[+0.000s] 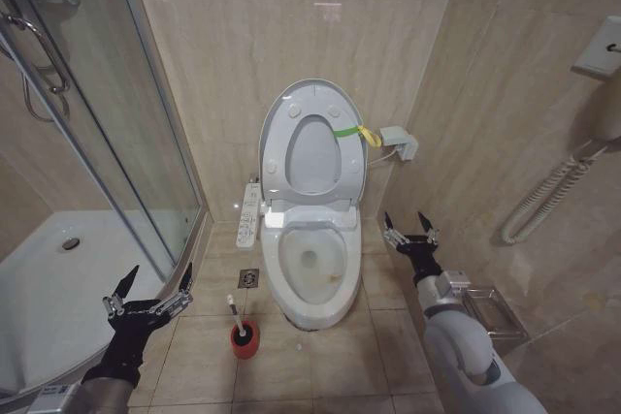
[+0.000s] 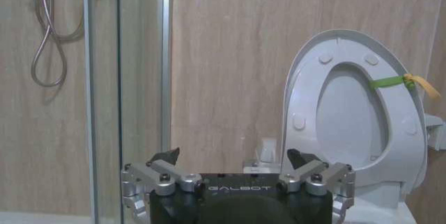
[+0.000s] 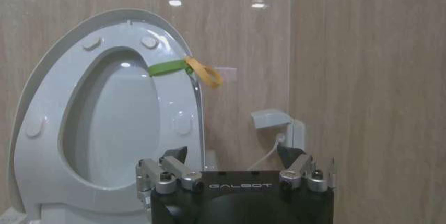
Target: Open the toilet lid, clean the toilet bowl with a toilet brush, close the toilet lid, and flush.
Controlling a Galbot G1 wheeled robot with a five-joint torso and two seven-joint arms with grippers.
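Observation:
The toilet lid (image 1: 312, 156) stands raised against the back wall with the ring seat folded up in front of it; a green-and-yellow band (image 1: 354, 132) is tied at its edge. Below, the toilet bowl (image 1: 310, 313) lies uncovered, with a brownish stain inside. The toilet brush (image 1: 236, 312) stands in a red cup holder (image 1: 245, 340) on the floor to the left of the bowl. My left gripper (image 1: 159, 278) hovers open just left of the brush, holding nothing. My right gripper (image 1: 405, 223) is open to the right of the bowl. Both wrist views face the raised lid (image 2: 348, 104) (image 3: 112, 109) beyond the open grippers (image 2: 233, 156) (image 3: 233, 153).
A glass shower door (image 1: 116, 123) and curved white shower tray (image 1: 58, 278) close off the left. A control panel (image 1: 249, 213) sits by the toilet's left side, a floor drain (image 1: 248, 278) beside the bowl. A wall socket (image 1: 400, 143), coiled phone cord (image 1: 548, 196) and metal rack (image 1: 485, 307) are on the right.

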